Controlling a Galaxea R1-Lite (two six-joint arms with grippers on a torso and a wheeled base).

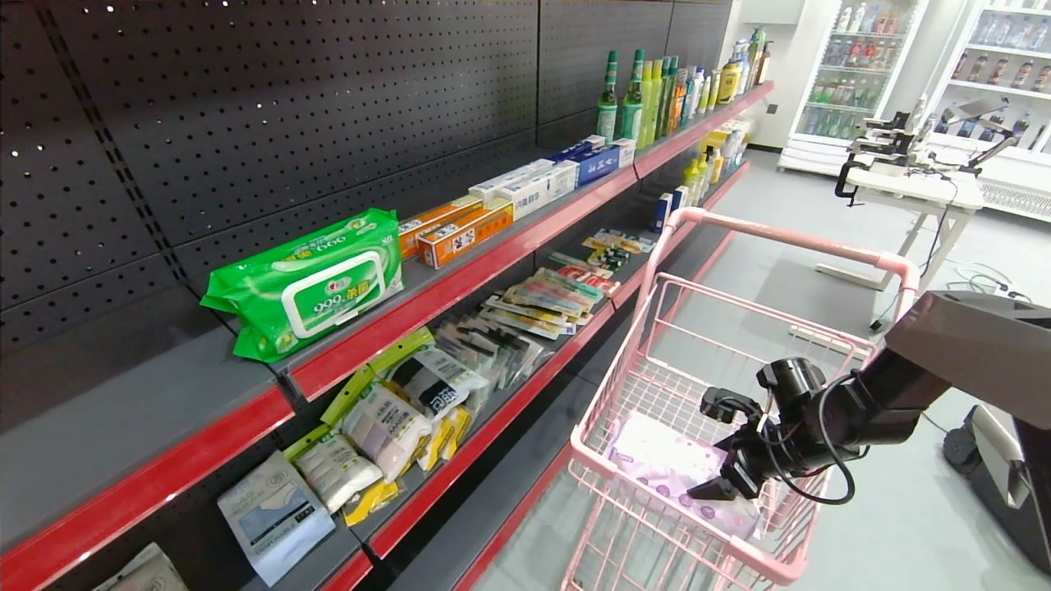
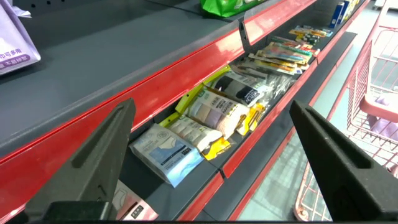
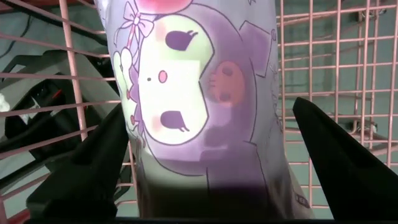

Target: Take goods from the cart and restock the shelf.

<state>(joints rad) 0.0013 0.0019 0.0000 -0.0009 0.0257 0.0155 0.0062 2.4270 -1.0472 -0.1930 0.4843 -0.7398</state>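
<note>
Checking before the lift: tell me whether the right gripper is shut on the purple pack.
No; the right gripper is open, its fingers spread to either side of the purple pack.

Head camera looks forward and down from high up: the shelf [image 1: 123, 410] runs away to the left of the right claw [image 1: 714, 447], which hangs inside the pink cart [image 1: 780, 238]. Left wrist camera looks past the left claw [image 2: 211, 109] at nearby shelf levels and packets [image 2: 168, 152], which the head view shares. Right wrist camera sits very close to a purple packet [image 3: 199, 93] directly ahead of its own claw.
</note>
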